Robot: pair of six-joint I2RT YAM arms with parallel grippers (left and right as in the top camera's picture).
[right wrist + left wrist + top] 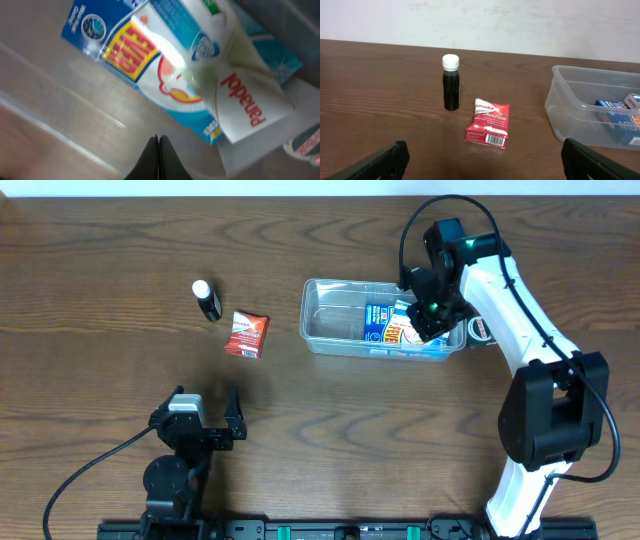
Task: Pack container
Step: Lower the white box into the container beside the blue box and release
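Right gripper (432, 315) first: on my feed it hangs over the right end of the container (322, 346), and the right wrist view shows its two dark fingers pressed together (159, 146) with nothing between them. Below it, inside the container, lies a blue box (145, 60) with yellow and red lettering, and a white box (250, 112) with red "panadol" print lies tilted across one corner of it. I cannot tell from these views whether the fingertips touch either box. The container is a clear shallow tub sitting on the bench (100, 260) right of centre, long side running left to right; from the left wrist camera I see its left end (570, 107) with the blue box (620, 120) showing through the wall. Left gripper (206, 402) is held up near the front edge of the bench, well apart from the tub, its fingers spread wide (484, 148) and holding nothing. Ahead of it lies a red packet (246, 334) flat on the wood, and just beyond and to its left a small dark bottle (451, 85) with a white cap stands upright, near the packet but not touching it.
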